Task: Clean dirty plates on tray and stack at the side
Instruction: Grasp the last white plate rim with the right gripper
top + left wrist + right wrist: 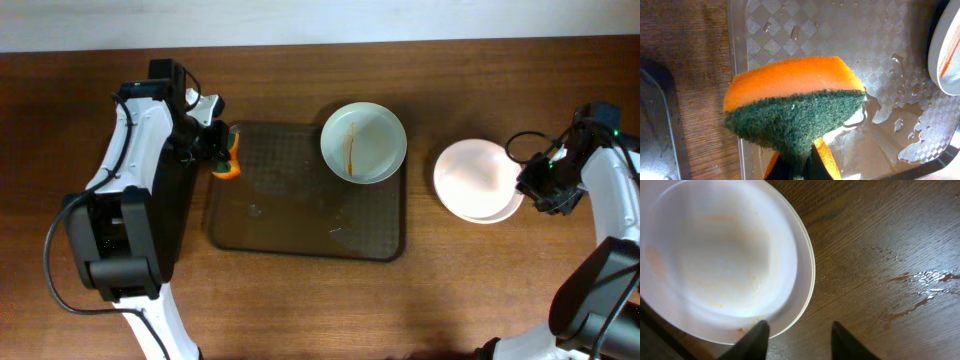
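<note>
The left end effector [220, 150] clamps the sponge [795, 100] at the upper-left corner of the tray [290, 225], and the dirty plate [363, 142] sits upper right. The right end effector [799, 332] gapes beside the stack [478, 180] at right. Best bet: sweep the green side flat along that streak.

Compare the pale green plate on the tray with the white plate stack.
The pale green round plate sits alone on the dark tray; the white plate stack rests on the wooden table. The green plate bears a bold orange streak; the stack shows faint smears. Both are round.
</note>
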Motion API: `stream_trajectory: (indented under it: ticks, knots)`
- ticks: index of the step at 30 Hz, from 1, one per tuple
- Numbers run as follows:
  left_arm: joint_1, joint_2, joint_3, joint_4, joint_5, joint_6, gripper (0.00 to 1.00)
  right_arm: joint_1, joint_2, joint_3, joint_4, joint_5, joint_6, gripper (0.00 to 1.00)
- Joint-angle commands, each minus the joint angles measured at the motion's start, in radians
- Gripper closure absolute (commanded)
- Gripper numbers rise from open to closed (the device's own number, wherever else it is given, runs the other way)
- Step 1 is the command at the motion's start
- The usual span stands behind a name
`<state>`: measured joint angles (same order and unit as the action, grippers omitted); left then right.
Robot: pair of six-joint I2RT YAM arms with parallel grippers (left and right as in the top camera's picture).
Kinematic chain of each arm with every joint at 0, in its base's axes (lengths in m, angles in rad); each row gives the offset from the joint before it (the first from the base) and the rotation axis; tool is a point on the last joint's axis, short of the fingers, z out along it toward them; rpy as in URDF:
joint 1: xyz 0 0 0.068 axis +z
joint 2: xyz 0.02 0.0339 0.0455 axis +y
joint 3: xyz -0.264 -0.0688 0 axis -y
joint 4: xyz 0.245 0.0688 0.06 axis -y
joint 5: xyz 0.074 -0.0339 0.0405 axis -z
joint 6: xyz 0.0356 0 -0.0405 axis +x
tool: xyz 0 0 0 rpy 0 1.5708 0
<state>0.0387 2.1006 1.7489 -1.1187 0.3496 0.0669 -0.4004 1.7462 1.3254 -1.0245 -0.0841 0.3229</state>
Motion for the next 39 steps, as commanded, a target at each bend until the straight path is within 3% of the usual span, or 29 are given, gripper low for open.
stream_trajectory:
  ticks: [1,3,5,8,11,14,17,18,21,28,31,32,34,35,36,39]
  knots:
    - [-0.003,0.000,0.018,-0.001,0.002,-0.006,1.00,0.002,0.013,0.004,0.015,-0.143,-0.065,0.46]
    - [-0.003,0.000,0.018,0.000,0.002,-0.007,1.00,0.041,0.013,0.040,0.038,-0.371,-0.128,0.45]
    - [-0.003,0.000,0.018,0.002,0.002,-0.007,1.00,0.172,0.013,0.055,0.127,-0.401,-0.105,0.45]
    - [-0.003,0.000,0.018,0.002,0.002,-0.007,1.00,0.401,0.016,0.055,0.270,-0.182,0.199,0.45]
    - [-0.003,0.000,0.018,0.003,0.001,-0.007,1.00,0.592,0.058,0.055,0.328,0.135,0.399,0.51]
    - [-0.003,0.000,0.018,0.003,0.002,-0.006,1.00,0.652,0.161,0.055,0.372,0.158,0.483,0.64]
    - [-0.003,0.000,0.018,0.003,0.001,-0.006,1.00,0.648,0.275,0.055,0.398,0.052,0.506,0.65]
    - [-0.003,0.000,0.018,0.003,0.001,-0.006,1.00,0.647,0.277,0.055,0.402,0.042,0.505,0.70]
    - [-0.003,0.000,0.018,0.003,0.001,-0.006,1.00,0.661,0.286,0.054,0.397,-0.022,0.493,0.96]
    - [-0.003,0.000,0.018,0.003,0.001,-0.006,1.00,0.863,0.290,0.054,0.230,-0.205,0.335,0.95]
    - [-0.003,0.000,0.018,0.003,0.001,-0.006,1.00,0.932,0.289,0.054,0.288,-0.193,0.308,0.43]
    - [-0.003,0.000,0.018,0.003,0.001,-0.006,1.00,0.922,0.290,0.054,0.370,-0.193,0.283,0.38]
    - [-0.003,0.000,0.018,0.003,0.001,-0.006,1.00,0.909,0.290,0.054,0.512,-0.177,0.209,0.40]
    - [-0.003,0.000,0.018,0.003,0.001,-0.006,1.00,0.911,0.290,0.054,0.568,-0.125,0.158,0.49]
    - [-0.003,0.000,0.018,0.003,0.001,-0.006,1.00,0.911,0.291,0.054,0.580,-0.111,0.140,0.59]
    - [-0.003,0.000,0.018,0.007,0.001,-0.006,1.00,0.912,0.330,0.054,0.581,-0.103,0.137,0.66]
